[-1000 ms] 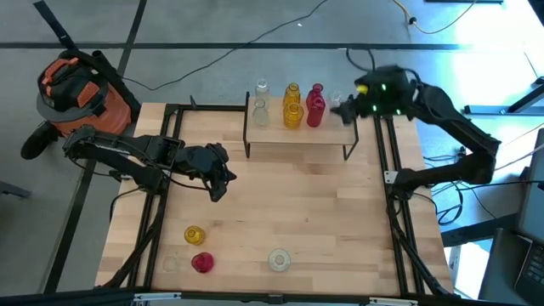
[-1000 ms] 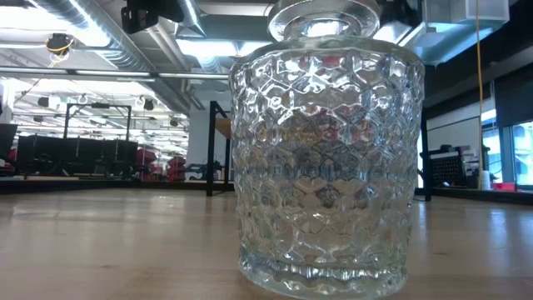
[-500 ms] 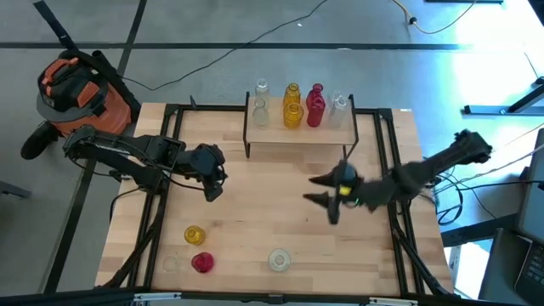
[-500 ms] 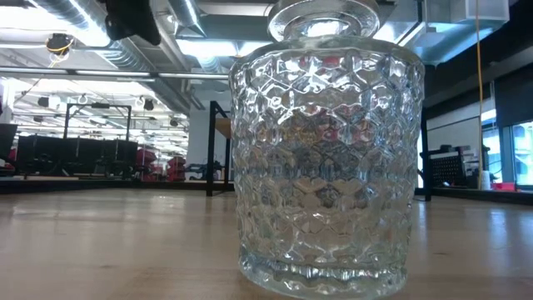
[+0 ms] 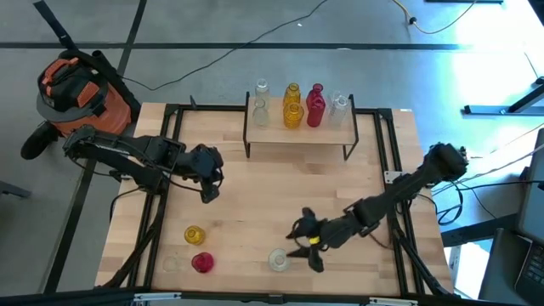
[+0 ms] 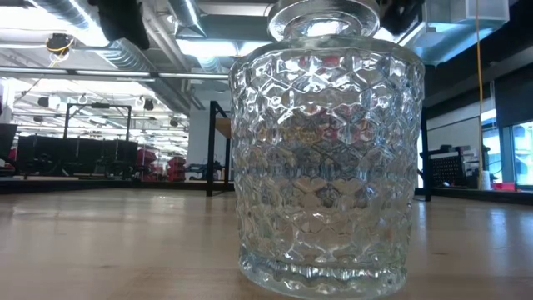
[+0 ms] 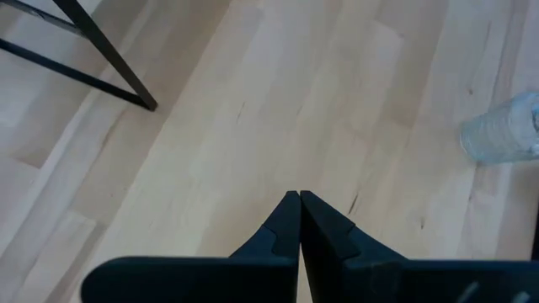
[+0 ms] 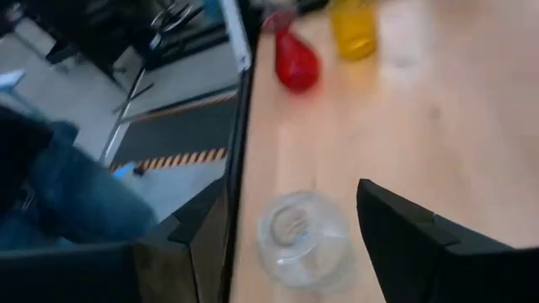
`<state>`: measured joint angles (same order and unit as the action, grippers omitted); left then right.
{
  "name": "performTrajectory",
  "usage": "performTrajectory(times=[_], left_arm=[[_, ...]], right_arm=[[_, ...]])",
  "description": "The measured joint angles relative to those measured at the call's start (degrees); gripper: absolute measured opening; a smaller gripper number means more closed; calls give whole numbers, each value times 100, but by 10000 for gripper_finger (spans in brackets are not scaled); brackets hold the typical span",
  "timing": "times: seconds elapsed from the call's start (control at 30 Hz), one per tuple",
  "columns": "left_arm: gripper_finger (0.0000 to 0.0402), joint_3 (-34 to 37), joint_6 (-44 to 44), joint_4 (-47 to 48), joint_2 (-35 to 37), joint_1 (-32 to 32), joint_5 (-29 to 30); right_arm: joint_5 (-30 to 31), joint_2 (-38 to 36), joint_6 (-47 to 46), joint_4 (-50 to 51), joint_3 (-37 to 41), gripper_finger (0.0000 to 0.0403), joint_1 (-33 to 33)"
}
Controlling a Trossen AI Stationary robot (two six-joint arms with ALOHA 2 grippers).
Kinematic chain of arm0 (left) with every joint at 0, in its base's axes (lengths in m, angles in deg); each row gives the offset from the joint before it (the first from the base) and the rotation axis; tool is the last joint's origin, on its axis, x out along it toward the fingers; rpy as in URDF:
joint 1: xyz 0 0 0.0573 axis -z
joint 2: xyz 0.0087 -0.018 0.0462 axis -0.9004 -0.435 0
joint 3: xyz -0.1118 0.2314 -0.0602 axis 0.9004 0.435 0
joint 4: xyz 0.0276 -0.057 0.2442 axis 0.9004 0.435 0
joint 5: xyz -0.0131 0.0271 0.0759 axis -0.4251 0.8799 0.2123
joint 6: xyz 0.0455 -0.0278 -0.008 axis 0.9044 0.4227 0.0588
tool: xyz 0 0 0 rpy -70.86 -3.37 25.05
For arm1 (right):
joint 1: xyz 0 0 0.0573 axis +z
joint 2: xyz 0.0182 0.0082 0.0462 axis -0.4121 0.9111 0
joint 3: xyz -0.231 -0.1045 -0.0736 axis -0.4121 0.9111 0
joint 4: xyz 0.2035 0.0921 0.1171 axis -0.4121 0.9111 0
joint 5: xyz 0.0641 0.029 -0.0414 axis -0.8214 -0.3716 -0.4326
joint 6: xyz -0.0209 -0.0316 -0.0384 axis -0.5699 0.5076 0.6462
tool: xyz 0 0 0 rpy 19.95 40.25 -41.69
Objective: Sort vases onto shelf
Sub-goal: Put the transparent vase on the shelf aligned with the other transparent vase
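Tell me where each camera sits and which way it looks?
High view: above, looking straight down on the wooden tabletop; both arms show.
Low view: at tabletop height, facing the clear faceted glass vase.
Left wrist view: over bare wood; the shut left gripper shows.
Right wrist view: looks down on that vase between the open right gripper.
High, low and right wrist views share this vase.
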<state>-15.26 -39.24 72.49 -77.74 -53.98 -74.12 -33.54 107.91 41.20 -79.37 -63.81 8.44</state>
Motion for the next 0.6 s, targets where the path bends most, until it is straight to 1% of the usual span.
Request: performTrajectory(times=[0.07, 0.37, 0.5, 0.6], left_arm=[[0, 0, -2, 66, 0, 50, -9], [0, 0, -162, 273, 0, 320, 2], [0, 0, -207, 298, 0, 421, 7], [0, 0, -328, 340, 0, 495, 9]], right_arm=[[-83, 218, 41, -42, -83, 221, 37], [-236, 1129, 956, -42, -651, 221, 28], [-276, 1427, 1296, 11, -732, 221, 26], [-295, 1560, 1367, 82, -733, 221, 28]])
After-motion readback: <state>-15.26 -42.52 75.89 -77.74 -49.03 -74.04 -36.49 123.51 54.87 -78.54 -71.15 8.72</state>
